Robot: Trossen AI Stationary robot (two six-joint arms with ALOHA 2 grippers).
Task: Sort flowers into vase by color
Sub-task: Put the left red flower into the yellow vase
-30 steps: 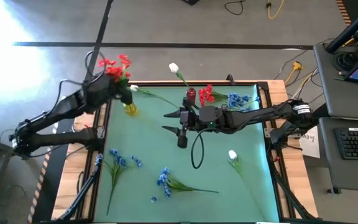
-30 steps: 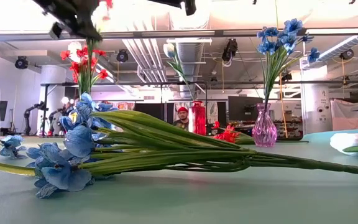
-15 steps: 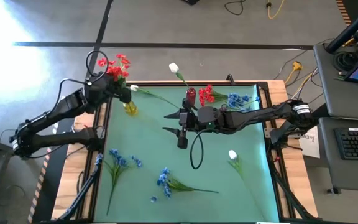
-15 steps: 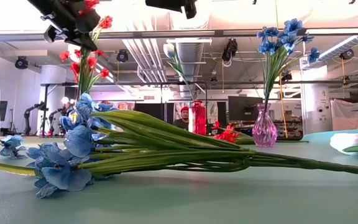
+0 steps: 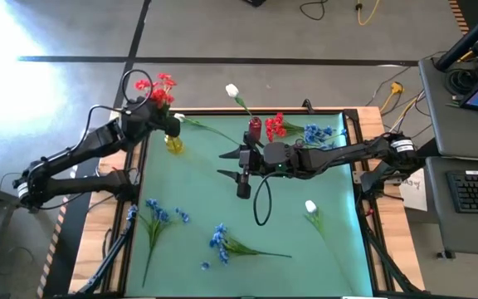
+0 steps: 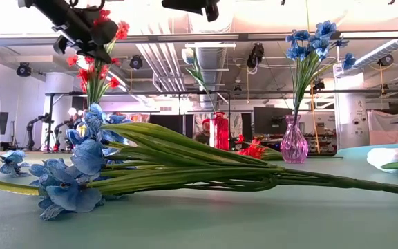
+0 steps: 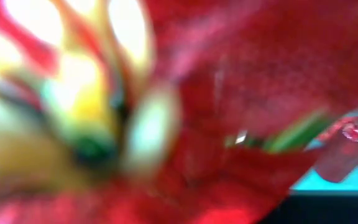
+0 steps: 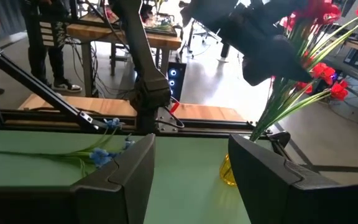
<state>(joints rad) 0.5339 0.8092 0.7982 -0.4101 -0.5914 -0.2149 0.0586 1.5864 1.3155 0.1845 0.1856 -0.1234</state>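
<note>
My table wears a green mat. On it, upper left, stands a yellow vase; top centre a red vase, with a purple vase near it. Blue sprays lie lower left and bottom centre; a white bud lies lower right.

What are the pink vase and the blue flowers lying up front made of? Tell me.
The pink vase looks like clear tinted glass or plastic: light passes through it and its body shines. The blue flowers look artificial, probably fabric petals with a matte, finely veined surface, on smooth plastic-looking green stems.
</note>
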